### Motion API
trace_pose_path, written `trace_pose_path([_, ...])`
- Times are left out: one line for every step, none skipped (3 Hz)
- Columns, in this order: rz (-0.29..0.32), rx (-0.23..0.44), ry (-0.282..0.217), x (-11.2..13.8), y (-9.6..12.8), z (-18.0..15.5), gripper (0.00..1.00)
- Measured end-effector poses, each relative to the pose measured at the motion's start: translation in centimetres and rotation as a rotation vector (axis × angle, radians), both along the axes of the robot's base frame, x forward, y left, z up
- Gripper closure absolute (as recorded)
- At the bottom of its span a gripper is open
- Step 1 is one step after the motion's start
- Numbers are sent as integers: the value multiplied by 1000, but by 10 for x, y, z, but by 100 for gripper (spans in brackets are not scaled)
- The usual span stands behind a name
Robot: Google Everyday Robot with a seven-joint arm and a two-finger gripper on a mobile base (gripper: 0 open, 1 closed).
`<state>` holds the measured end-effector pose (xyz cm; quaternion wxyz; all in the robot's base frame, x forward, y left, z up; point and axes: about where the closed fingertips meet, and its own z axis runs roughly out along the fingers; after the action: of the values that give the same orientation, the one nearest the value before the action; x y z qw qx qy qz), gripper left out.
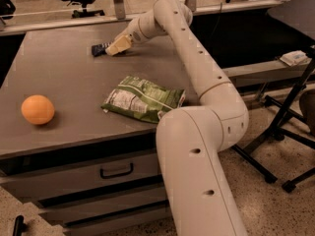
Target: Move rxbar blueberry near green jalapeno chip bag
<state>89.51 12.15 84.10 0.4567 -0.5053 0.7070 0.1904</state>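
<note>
The rxbar blueberry [100, 48], a small dark navy bar, lies on the grey table [74, 82] at the far middle. My gripper [116, 46] is low over the table, right at the bar's right end, and only the bar's left part shows beyond it. The green jalapeno chip bag [143, 98] lies flat near the table's front right, its white label panel to the left. It is well apart from the bar, towards the front.
An orange ball-like fruit [38, 109] sits at the table's front left. My arm's lower link [197, 171] stands in front of the table's right corner. Drawers [115, 171] are under the table. Chair legs [285, 132] stand to the right.
</note>
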Motion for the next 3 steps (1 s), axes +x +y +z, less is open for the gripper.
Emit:
trace_pose_path([0,0,0,0,0,1,100])
trace_pose_path([0,0,0,0,0,2,100])
trace_pose_path([0,0,0,0,0,3,100])
